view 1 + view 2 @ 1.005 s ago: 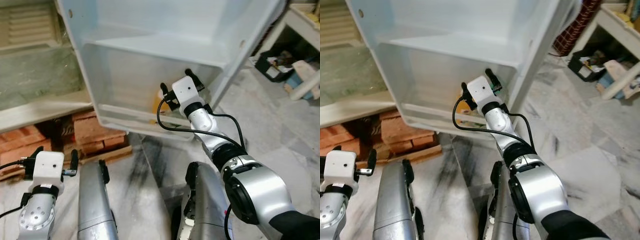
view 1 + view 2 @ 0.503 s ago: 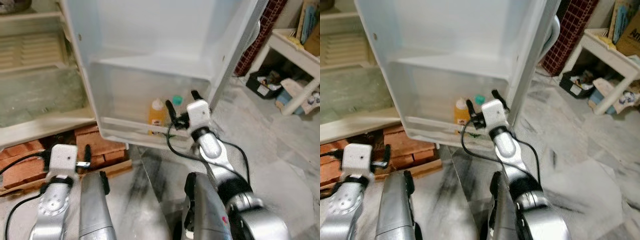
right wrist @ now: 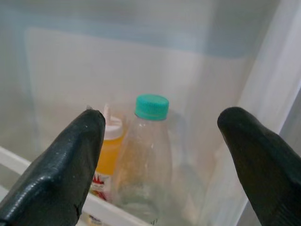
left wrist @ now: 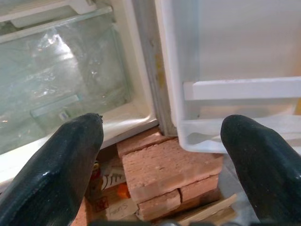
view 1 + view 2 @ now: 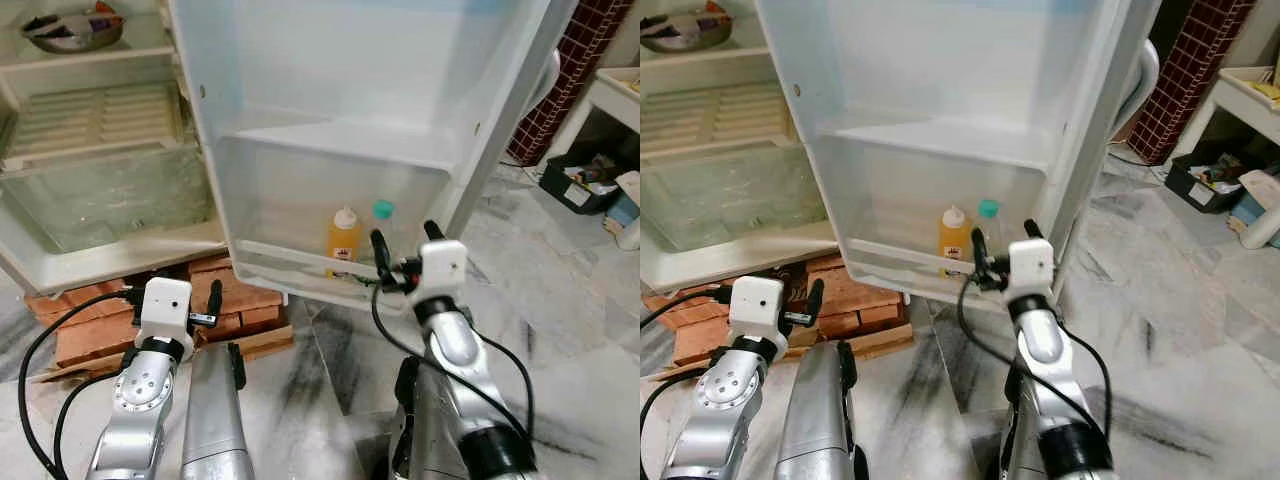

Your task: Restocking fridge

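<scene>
**A:** So what's the layout here? Biggest thing first.

**B:** The open white fridge [image 5: 90, 200] takes up the upper left of the frame, propped on a stack of red bricks [image 5: 235, 300], I'd guess to keep it off the grey marble floor [image 5: 560, 330]. Its white plastic door [image 5: 350, 80] swings out across the top centre, with a low door shelf [image 5: 290, 262] running along the bottom.

**A:** And the stuff being stocked?

**B:** Two bottles stand upright in that door shelf, just beside each other, centre of the frame: a yellow squeeze bottle with a white nozzle cap [image 5: 343, 235] and a clear plastic bottle with a teal screw cap [image 3: 143, 155]. The rail in front keeps them from tipping out.

**A:** What are the arms doing?

**B:** The right tool [image 5: 402, 262] sits just in front of the shelf, fingers spread wide with nothing between them, and the clear bottle is framed in the gap but not touched. So both look already set down. The left tool [image 4: 160, 155] hangs low at lower left, also spread and empty, pointed at the bricks.
</scene>
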Robot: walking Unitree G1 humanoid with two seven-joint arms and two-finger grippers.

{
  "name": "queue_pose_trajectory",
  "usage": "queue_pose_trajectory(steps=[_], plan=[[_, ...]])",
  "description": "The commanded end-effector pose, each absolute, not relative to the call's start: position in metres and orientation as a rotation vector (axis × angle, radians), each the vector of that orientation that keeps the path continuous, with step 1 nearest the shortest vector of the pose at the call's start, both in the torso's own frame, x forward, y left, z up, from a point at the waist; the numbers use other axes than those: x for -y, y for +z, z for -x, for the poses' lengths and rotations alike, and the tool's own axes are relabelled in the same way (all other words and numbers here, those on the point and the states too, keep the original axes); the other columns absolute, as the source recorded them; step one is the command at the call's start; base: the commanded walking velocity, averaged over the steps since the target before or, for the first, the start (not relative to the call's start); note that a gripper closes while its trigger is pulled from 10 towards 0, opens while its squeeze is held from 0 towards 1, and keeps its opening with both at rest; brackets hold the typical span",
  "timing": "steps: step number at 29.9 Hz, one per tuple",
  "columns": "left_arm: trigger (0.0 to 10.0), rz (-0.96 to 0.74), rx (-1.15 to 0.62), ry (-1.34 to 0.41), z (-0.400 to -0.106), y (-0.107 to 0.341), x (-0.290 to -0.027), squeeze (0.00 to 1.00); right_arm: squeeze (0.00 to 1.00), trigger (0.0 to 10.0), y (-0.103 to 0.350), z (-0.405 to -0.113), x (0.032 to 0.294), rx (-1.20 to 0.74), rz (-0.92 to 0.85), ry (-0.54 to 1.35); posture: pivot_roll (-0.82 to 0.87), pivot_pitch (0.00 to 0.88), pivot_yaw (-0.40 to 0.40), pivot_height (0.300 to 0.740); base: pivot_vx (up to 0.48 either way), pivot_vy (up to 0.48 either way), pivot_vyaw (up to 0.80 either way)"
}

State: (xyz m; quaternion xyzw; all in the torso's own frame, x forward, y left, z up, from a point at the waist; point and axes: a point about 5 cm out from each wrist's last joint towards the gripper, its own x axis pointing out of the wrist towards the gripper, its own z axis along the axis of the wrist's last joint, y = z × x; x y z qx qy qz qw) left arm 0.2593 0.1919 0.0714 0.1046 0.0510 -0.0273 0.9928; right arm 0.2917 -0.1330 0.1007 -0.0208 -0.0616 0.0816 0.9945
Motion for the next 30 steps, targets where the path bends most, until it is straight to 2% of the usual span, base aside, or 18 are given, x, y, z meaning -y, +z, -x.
queue_pose_trajectory(steps=[1, 7, 13, 23, 30], plan=[[10.0, -0.204, -0.098, -0.051, -0.262, 0.073, -0.193, 0.00, 0.00, 10.0, 0.093, -0.285, 0.162, 0.067, 0.000, 0.060, 0.05, 0.000, -0.013, 0.447, 0.000, 0.000, 0.00], [10.0, -0.192, -0.118, -0.062, -0.255, 0.066, -0.191, 0.00, 0.00, 10.0, 0.098, -0.282, 0.160, 0.091, -0.026, 0.082, 0.05, 0.000, -0.019, 0.456, 0.000, 0.000, 0.00], [10.0, -0.196, -0.111, -0.062, -0.257, 0.064, -0.189, 0.00, 0.00, 10.0, 0.099, -0.281, 0.157, 0.084, -0.037, 0.112, 0.05, 0.000, -0.019, 0.496, 0.000, 0.000, 0.00], [10.0, -0.198, -0.124, -0.055, -0.248, 0.058, -0.191, 0.00, 0.00, 10.0, 0.081, -0.250, 0.165, -0.007, -0.024, 0.181, 0.05, 0.000, -0.024, 0.559, 0.000, 0.000, 0.00], [10.0, -0.199, -0.131, -0.064, -0.247, 0.056, -0.189, 0.00, 0.00, 10.0, 0.086, -0.248, 0.166, -0.002, -0.036, 0.198, 0.04, 0.000, -0.020, 0.603, 0.000, 0.000, 0.00]])
